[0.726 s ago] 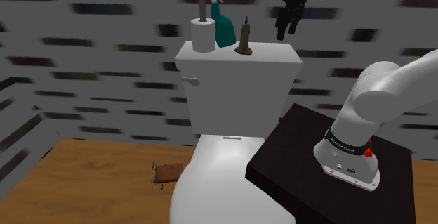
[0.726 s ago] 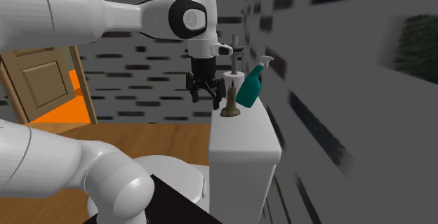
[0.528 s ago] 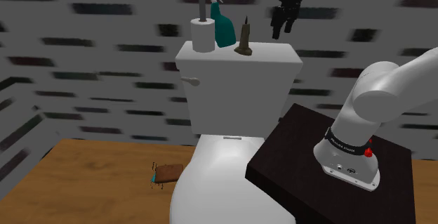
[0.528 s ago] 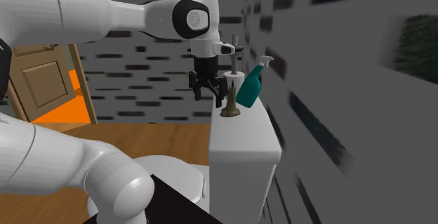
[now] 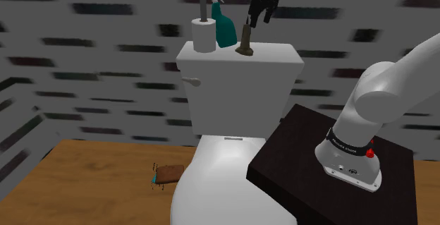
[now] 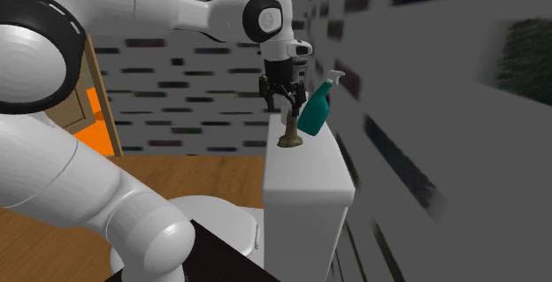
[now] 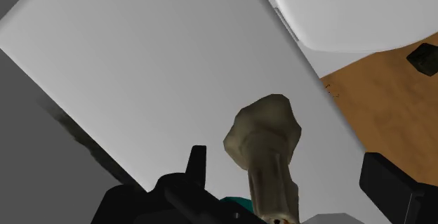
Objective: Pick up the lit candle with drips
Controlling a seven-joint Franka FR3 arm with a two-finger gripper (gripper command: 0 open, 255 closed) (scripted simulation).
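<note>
Olive-brown candle (image 5: 245, 40): stands upright on its flared base on the white toilet tank lid (image 5: 275, 53), just beside a teal spray bottle (image 5: 225, 27).
Black tool (image 5: 258, 17): points down and reaches around the top of the candle, with its two fingers (image 7: 390, 182) set wide apart and nothing held.
Candle against tool: in the wrist view the candle rises between the fingers, closer to one than the other, and touches neither. In the shoulder view the tool sits slightly to the right of the candle's tip.
Also on the lid: a white paper roll (image 5: 204, 34) on the far side of the spray bottle from the candle.
Arm: white, rising from the dark stand (image 5: 296, 139).
Floor: wood (image 5: 92, 181), with a small brown item (image 5: 169, 174) beside the white toilet bowl (image 5: 211, 181).
Wall: grey, with dark brick marks.
</note>
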